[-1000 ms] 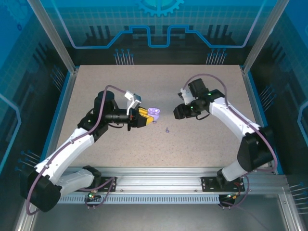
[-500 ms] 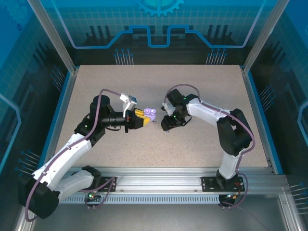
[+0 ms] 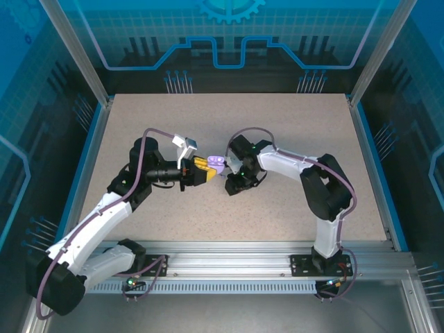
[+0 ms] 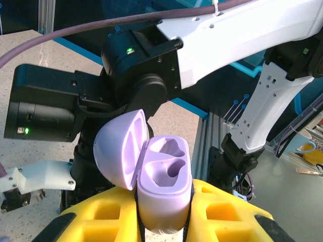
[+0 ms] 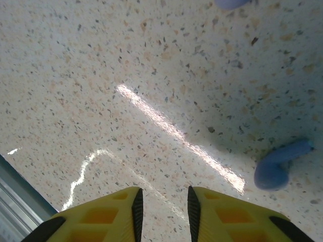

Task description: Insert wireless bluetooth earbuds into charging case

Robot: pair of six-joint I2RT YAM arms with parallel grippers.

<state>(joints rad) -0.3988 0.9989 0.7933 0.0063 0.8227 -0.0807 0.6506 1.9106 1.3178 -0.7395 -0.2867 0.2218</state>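
Note:
The charging case [image 4: 164,201] is pale lavender, and my left gripper [image 4: 164,224] is shut on its lower body between yellow fingers [image 4: 96,222]. Its lid [image 4: 118,151] is swung open to the left, and both sockets are empty. From above, the case [image 3: 216,163] hangs over the table's middle, held by the left gripper [image 3: 206,171]. My right gripper [image 3: 232,186] is just right of it, pointing down at the table. In the right wrist view that gripper [image 5: 164,201] is open over bare tabletop. One lavender earbud [image 5: 277,166] lies to its right, and another piece [image 5: 229,3] shows at the top edge.
The speckled beige tabletop [image 3: 291,125] stretches around both arms, bordered by blue rails and metal posts. The right arm's black wrist housing [image 4: 131,75] sits close behind the open case in the left wrist view.
The right arm has swung left and down, from the table's right-centre to just beside the held case. The left gripper drew back slightly with the case and then stayed still.

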